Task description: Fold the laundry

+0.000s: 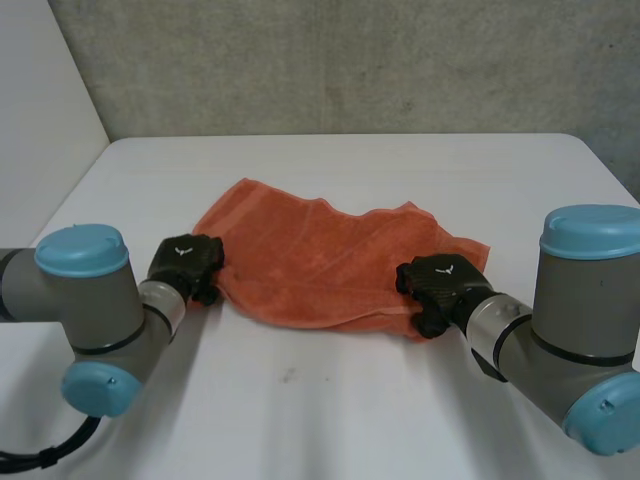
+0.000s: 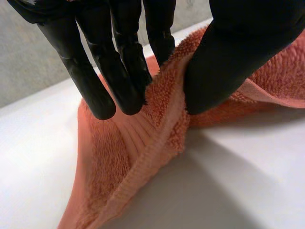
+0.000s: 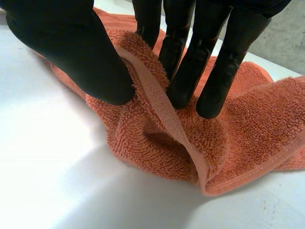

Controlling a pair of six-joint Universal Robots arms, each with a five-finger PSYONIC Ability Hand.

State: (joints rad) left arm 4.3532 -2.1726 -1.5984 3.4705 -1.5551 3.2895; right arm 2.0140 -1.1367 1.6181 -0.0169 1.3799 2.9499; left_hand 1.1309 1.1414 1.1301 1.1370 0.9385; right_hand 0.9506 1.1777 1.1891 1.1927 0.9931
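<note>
An orange terry towel (image 1: 330, 262) lies rumpled in the middle of the white table (image 1: 330, 400). My left hand (image 1: 186, 263) is at the towel's near left corner. In the left wrist view its fingers (image 2: 102, 71) and thumb (image 2: 228, 62) pinch a raised fold of the towel's hemmed edge (image 2: 162, 124). My right hand (image 1: 440, 283) is at the near right corner. There its thumb (image 3: 71, 52) and fingers (image 3: 205, 62) pinch the towel's hemmed edge (image 3: 162, 109), which stands up between them.
The table's far edge (image 1: 340, 138) meets a grey wall. Bare tabletop lies in front of the towel, between my two arms, and behind it.
</note>
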